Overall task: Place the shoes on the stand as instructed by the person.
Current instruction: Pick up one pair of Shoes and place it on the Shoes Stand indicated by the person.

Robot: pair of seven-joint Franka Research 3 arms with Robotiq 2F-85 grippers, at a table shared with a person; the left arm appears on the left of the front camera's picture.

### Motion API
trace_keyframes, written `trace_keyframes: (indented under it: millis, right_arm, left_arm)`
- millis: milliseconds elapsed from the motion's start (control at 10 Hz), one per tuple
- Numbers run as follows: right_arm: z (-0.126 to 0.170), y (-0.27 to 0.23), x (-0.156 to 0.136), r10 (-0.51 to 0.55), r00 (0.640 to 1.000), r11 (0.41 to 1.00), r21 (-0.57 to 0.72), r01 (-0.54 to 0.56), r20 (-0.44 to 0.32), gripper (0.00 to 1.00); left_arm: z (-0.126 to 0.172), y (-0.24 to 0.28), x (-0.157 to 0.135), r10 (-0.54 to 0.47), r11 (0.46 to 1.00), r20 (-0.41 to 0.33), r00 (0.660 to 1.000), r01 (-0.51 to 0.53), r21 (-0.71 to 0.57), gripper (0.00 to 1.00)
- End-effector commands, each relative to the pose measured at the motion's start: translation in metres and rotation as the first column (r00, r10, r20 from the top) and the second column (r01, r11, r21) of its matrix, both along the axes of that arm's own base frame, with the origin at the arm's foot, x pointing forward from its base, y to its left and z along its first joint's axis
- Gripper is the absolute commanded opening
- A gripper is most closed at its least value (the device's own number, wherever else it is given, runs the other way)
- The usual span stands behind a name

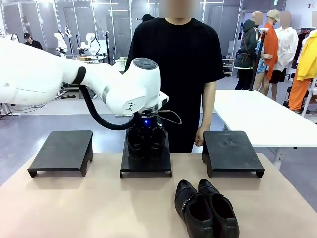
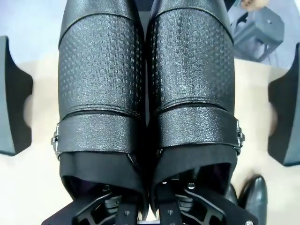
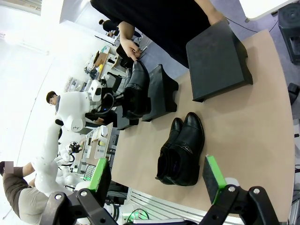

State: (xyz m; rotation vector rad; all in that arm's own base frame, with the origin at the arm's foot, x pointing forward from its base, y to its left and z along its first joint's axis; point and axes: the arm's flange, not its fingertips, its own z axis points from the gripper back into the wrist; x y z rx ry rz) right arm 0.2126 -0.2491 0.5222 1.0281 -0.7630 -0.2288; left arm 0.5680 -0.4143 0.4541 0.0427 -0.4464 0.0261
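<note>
Left hand [image 2: 149,208] clamped on shoe pair [image 2: 145,93], toes pointing away from it, middle stand [image 1: 146,167] below. Right hand [image 3: 157,176] open; second pair [image 3: 182,150] on table [image 3: 253,140] just ahead.

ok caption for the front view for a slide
Left gripper holding one shoe pair at the middle stand, second pair on the table

Bright, even overhead light fills the room. Soft shadows lie under the stands [image 1: 62,148] on the table [image 1: 99,208]. The held shoes [image 2: 101,70] carry a pale sheen, sharp at centre. The right wrist view bows strongly at its edges, its upper left washed out white.
</note>
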Motion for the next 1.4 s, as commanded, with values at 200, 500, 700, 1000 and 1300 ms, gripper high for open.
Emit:
trace_keyframes:
  millis: [200,500,700,1000,1300]
  right_arm:
    - [0.001,-0.001,-0.001,0.004,1.000,1.000,0.001,-0.004,0.020,1.00]
    - [0.001,-0.001,-0.001,0.004,1.000,1.000,0.001,-0.004,0.020,1.00]
    - [0.001,-0.001,-0.001,0.004,1.000,1.000,0.001,-0.004,0.020,1.00]
    - [0.001,-0.001,-0.001,0.004,1.000,1.000,0.001,-0.004,0.020,1.00]
    - [0.001,-0.001,-0.001,0.004,1.000,1.000,0.001,-0.004,0.020,1.00]
  left_arm:
    - [-0.003,-0.006,0.027,-0.031,0.999,0.031,0.999,0.030,0.041,0.09]
    - [-0.012,0.001,0.027,-0.032,0.999,-0.018,0.999,0.033,0.040,0.09]
    - [-0.015,0.003,0.031,-0.027,0.999,-0.013,1.000,0.028,0.031,0.09]
    - [-0.027,0.005,0.039,-0.052,0.998,-0.011,0.999,0.052,0.026,0.09]
    - [-0.035,0.012,0.046,-0.042,0.999,-0.005,0.999,0.042,0.012,0.09]
